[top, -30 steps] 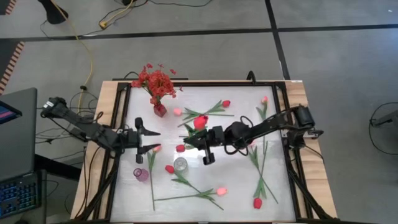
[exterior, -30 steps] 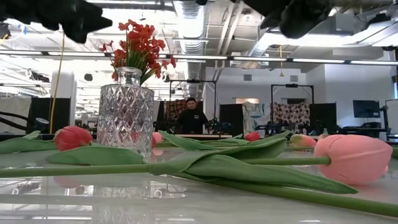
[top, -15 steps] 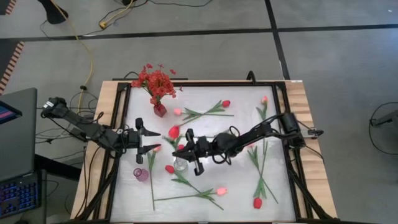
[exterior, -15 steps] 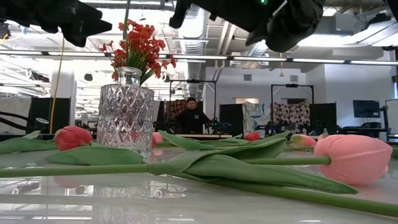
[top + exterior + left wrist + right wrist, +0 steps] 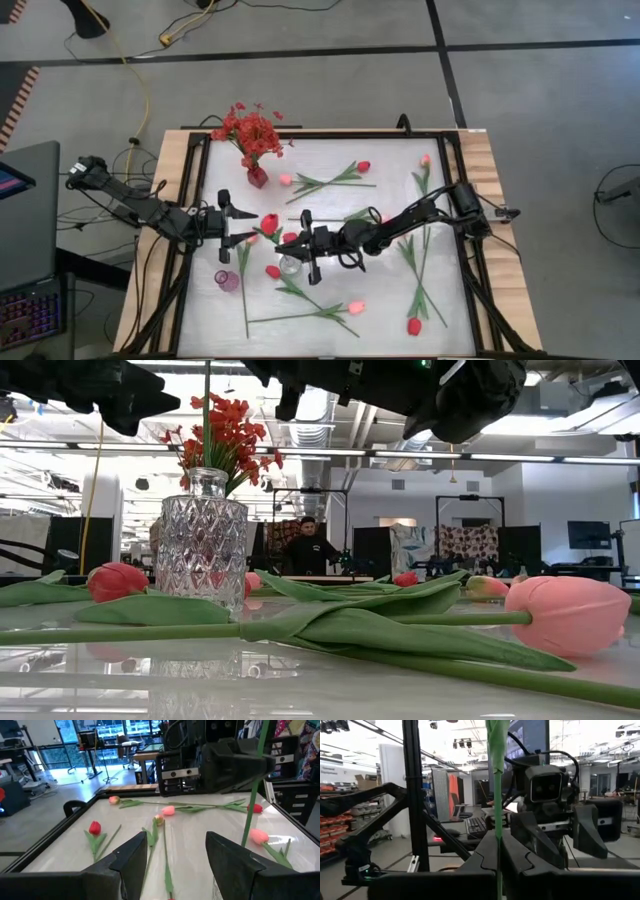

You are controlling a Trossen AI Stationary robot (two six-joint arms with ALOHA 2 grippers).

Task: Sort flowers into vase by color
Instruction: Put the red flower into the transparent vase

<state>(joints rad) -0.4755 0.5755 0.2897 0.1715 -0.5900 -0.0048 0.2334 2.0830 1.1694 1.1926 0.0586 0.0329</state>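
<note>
The right hand (image 5: 309, 247) pinches the thin green stem of a red tulip (image 5: 269, 223) above the clear vase (image 5: 290, 265), its bud apparently tilted leftward. The left hand (image 5: 236, 218) waits beside it, fingers wide, holding nothing.

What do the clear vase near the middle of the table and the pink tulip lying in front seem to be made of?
The clear vase looks like cut glass or clear moulded plastic: transparent, glossy, with a raised diamond pattern that catches light. The pink tulip seems artificial, probably soft plastic or foam: its bud is smooth, matte and uniformly coloured, on a plain green stem.
</note>
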